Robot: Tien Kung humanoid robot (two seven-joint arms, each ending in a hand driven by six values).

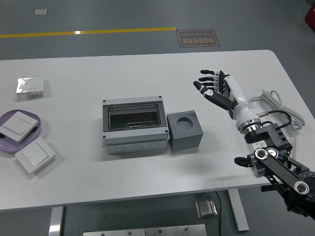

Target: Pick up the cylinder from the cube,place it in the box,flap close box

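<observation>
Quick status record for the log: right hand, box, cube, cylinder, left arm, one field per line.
right hand: open, fingers spread, holding nothing, above the table right of the cube
box: grey, clear flap down
cube: grey, against the box's right side, round socket on top empty
cylinder: not visible
left arm: out of view

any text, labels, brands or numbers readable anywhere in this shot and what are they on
Floor sign beyond the table's far edge: two lines of pale print on a brown panel, upside down from this camera and too small to read.
Grey box: no label visible.
Grey cube: no marking visible.
Wall switches at the table's left: no print visible.
Right hand: no readable marking.
So nothing in the picture can be quoted.
</observation>
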